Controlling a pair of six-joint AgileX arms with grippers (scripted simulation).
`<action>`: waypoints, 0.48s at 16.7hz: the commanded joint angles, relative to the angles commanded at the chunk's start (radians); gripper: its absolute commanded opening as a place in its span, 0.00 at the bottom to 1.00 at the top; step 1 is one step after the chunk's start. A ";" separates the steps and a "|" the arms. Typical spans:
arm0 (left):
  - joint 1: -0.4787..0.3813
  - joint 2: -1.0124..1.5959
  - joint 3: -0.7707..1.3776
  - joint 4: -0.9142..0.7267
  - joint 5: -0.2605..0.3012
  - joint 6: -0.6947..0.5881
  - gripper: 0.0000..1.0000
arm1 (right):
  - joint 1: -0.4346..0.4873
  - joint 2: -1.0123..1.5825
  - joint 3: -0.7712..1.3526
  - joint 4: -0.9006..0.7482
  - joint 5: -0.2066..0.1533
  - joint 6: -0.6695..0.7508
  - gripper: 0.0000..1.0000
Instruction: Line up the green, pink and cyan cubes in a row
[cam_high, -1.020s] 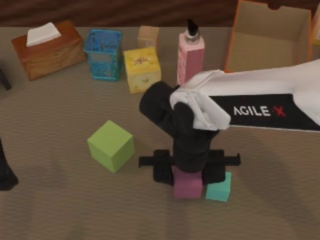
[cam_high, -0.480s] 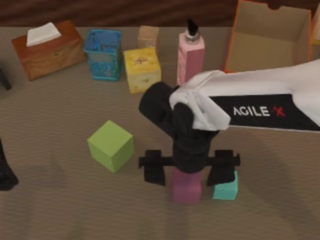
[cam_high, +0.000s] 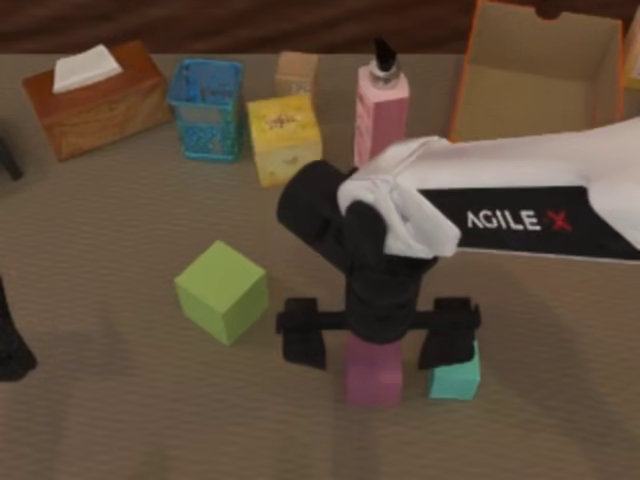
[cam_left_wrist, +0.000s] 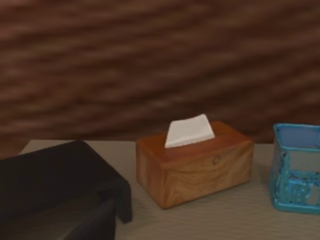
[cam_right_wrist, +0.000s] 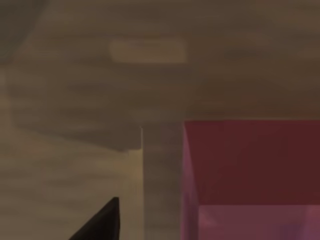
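Observation:
The pink cube (cam_high: 373, 380) rests on the table, with the cyan cube (cam_high: 457, 381) just to its right, a narrow gap between them. My right gripper (cam_high: 375, 345) hovers open over the pink cube, one finger on each side of it and holding nothing; its right finger overlaps the cyan cube's far edge. The right wrist view shows the pink cube (cam_right_wrist: 250, 170) close up and one dark fingertip (cam_right_wrist: 102, 225) apart from it. Further left, the larger green cube (cam_high: 222, 290) stands alone and turned at an angle. My left gripper (cam_high: 10, 350) stays parked at the table's left edge.
Along the back stand a wooden tissue box (cam_high: 95, 95), a blue patterned container (cam_high: 207, 108), a yellow box (cam_high: 285, 137), a small tan box (cam_high: 297, 72), a pink bottle with a black nozzle (cam_high: 381, 105) and an orange-rimmed cardboard box (cam_high: 535, 70).
My right gripper was shut on the pink cube and has since opened wide, leaving it on the table. The cyan cube has shifted slightly right.

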 joint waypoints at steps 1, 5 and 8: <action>0.000 0.000 0.000 0.000 0.000 0.000 1.00 | 0.001 -0.009 0.016 -0.024 0.000 0.002 1.00; 0.000 0.000 0.000 0.000 0.000 0.000 1.00 | 0.008 -0.065 0.099 -0.174 -0.001 0.002 1.00; 0.000 0.000 0.000 0.000 0.000 0.000 1.00 | 0.010 -0.091 0.129 -0.222 -0.001 -0.001 1.00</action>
